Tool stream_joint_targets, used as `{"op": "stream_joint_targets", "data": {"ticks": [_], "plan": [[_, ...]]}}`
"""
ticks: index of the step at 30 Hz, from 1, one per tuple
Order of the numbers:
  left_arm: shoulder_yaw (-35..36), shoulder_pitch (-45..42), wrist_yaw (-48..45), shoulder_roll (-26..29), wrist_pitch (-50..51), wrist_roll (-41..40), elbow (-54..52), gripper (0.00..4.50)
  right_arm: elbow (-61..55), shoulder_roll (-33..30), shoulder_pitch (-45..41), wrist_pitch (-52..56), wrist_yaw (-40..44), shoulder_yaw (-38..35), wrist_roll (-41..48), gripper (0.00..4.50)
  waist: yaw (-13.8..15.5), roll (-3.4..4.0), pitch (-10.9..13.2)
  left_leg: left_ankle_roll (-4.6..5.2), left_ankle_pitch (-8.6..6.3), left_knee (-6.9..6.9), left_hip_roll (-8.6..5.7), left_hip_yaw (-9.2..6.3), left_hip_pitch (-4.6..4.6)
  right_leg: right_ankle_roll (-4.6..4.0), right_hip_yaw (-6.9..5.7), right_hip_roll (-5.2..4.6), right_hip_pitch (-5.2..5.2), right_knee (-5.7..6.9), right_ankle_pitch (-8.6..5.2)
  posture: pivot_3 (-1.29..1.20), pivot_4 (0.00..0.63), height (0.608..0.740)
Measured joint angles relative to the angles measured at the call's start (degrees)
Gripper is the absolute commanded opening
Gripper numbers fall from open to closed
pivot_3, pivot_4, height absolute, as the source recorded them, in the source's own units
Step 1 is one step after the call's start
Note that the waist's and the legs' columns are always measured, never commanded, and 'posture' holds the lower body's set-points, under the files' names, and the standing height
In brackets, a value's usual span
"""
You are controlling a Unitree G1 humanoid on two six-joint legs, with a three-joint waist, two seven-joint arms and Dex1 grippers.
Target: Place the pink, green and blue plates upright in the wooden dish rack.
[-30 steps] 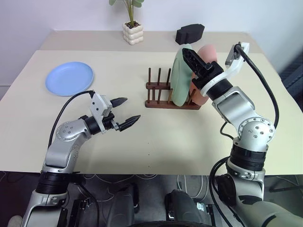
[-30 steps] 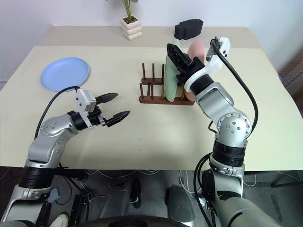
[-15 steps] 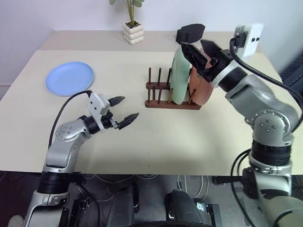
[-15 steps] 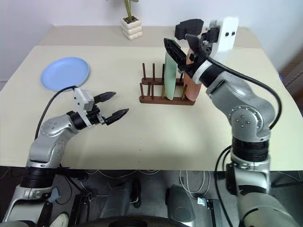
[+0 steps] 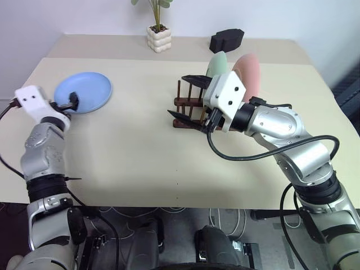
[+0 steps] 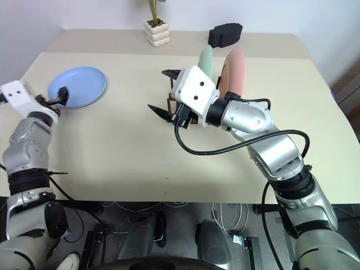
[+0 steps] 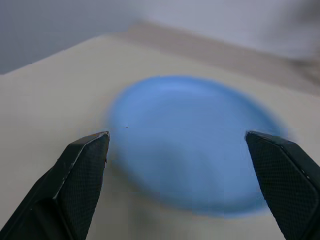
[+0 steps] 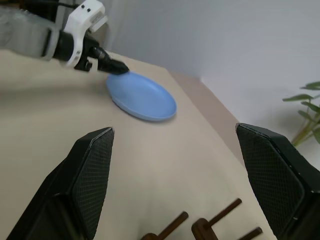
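blue plate [image 5: 83, 93]: light blue, round, shallow, flat on bench, far left, well apart from rack | green plate [image 5: 215, 63]: pale mint, upright in rack | pink plate [image 5: 248, 76]: salmon, upright just beside green, right end | wooden dish rack [image 5: 186, 100]: dark brown, thin pegs, left slots free

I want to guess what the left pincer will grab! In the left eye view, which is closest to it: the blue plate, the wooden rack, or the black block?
1. Blue plate: right at the left pincer, on the table's left side.
2. Wooden dish rack: mid-table, off to the right.
3. Black block: far back right.
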Motion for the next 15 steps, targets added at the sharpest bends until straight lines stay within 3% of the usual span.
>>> {"op": "stream_joint_targets", "data": {"ticks": [6, 11, 15], "plan": [[0.25, -6.42, 0.92, 0.34, 5.61, -1.20, 11.32, 4.50, 0.70, 2.67, 1.06, -0.72, 2.18, 0.42, -2.56, 3.95, 0.23, -0.29, -0.04, -0.03, 0.02, 0.08, 0.00, -0.05, 0.00, 0.00, -0.16, 0.02, 0.06, 0.02, 0.00, 0.00, 0.150, 0.732], [-0.44, -14.16, -0.23, 0.99, 3.17, -0.42, 23.62, 4.50, 1.07, 3.96, 2.05, -0.72, 2.96, 0.34, -4.23, 3.95, 0.05, -0.37, -0.06, -0.04, 0.03, 0.05, -0.01, -0.04, 0.01, 0.00, -0.17, 0.04, 0.04, 0.02, 0.00, 0.00, 0.150, 0.732], [-0.28, -17.75, 0.10, 1.21, 0.49, -0.07, 30.22, 2.70, 1.06, 4.06, 3.84, -0.66, 3.04, 0.27, -5.98, 4.00, 0.03, -0.37, -0.06, -0.06, 0.04, 0.05, -0.01, -0.04, 0.01, 0.00, -0.17, 0.03, 0.04, 0.03, 0.00, 0.00, 0.150, 0.732]]}}
